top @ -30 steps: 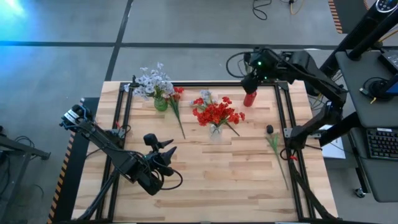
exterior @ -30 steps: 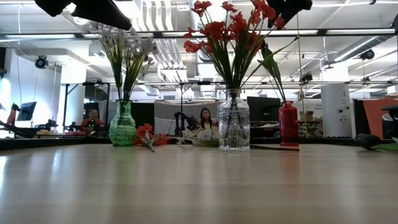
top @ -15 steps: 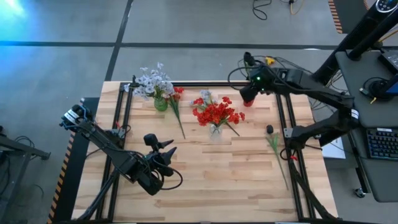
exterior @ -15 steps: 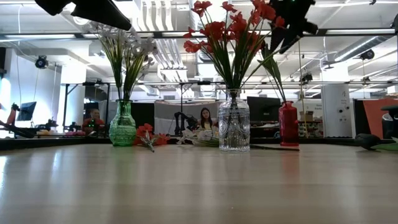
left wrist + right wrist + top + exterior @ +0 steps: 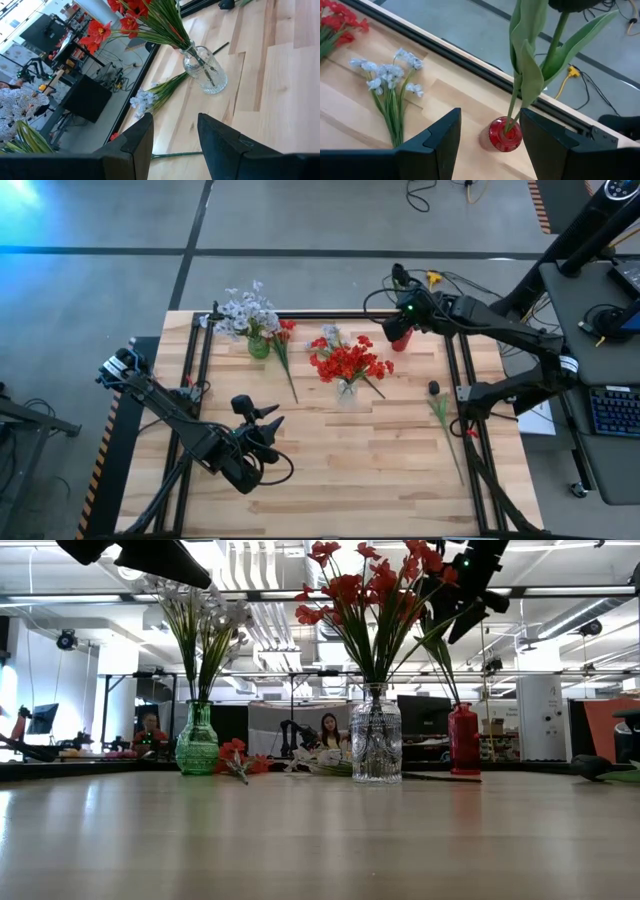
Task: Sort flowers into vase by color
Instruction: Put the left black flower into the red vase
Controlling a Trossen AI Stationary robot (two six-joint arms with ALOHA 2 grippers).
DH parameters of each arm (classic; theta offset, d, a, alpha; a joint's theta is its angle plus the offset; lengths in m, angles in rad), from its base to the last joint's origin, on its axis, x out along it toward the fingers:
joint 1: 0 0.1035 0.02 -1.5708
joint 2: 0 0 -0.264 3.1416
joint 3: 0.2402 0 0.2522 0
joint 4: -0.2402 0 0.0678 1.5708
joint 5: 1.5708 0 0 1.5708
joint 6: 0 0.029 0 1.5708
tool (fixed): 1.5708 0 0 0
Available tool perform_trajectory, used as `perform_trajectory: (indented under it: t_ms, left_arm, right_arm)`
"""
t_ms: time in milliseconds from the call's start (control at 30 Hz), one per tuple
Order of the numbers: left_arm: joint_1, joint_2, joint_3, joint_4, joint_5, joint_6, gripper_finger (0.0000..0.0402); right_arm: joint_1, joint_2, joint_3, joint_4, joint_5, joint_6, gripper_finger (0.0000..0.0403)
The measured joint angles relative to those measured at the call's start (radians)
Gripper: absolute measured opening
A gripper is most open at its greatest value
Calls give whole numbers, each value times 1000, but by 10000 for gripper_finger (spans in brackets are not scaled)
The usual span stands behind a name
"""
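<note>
Lowered toward the red vase (image 5: 505, 135) since a second ago, the right gripper (image 5: 490, 131) hovers above it, fingers parted and empty.

Dark-blossomed flower (image 5: 532, 60) stands in that vase at the tabletop's (image 5: 350, 450) far edge; a pale spray (image 5: 390, 85) lies beside it, red flowers (image 5: 345, 362) fill the clear vase (image 5: 346, 392), and one dark flower (image 5: 440, 408) lies near the right edge. Left gripper (image 5: 262, 420) waits near the front, fingers apart, holding nothing.
</note>
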Motion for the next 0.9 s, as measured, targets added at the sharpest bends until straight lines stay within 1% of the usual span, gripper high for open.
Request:
perform_trajectory:
  t_ms: [333, 567, 700, 900]
  left_arm:
    - [0, 0, 0, 0, 0, 0, 136]
    - [0, 0, 0, 0, 0, -1, 136]
    - [0, 0, 0, 0, 0, -1, 136]
    - [0, 0, 0, 0, 0, -1, 136]
  right_arm:
    - [0, 34, -8, 57, 2, -9, 194]
    - [-2, 72, -8, 60, 77, -11, 194]
    - [-8, 79, -8, 61, 83, -15, 194]
    - [-11, 80, -8, 71, 127, -20, 194]
